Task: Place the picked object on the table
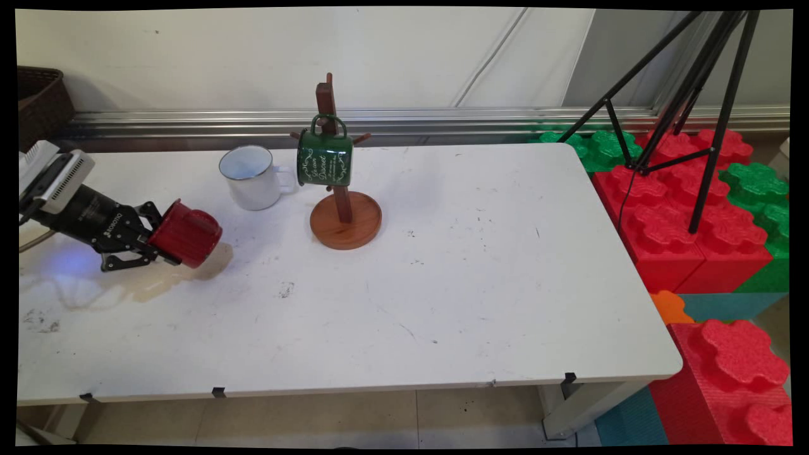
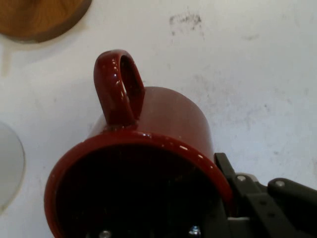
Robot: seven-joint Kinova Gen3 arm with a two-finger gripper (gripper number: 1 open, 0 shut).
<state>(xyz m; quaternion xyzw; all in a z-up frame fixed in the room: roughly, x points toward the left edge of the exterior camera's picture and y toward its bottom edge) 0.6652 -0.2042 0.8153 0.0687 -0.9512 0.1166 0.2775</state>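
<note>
Main view: the red mug (image 1: pixel 186 234) lies tilted on its side at the bench's (image 1: pixel 442 284) left part, just above the surface or touching it, I cannot tell which; its long axis runs left to right, mouth toward the claw (image 1: pixel 155 237), base toward the right; the claw reaches in low from the left, pointing steeply down, clamped on the mug's rim; a white mug (image 1: pixel 249 177) and a wooden stand (image 1: pixel 344 215) carrying a green mug (image 1: pixel 324 158) stand beyond.

Hand view: the red mug's (image 2: pixel 148 163) open mouth faces the camera; its handle (image 2: pixel 119 89) points up in the picture; one finger (image 2: pixel 237 188) presses the rim's right side.
</note>
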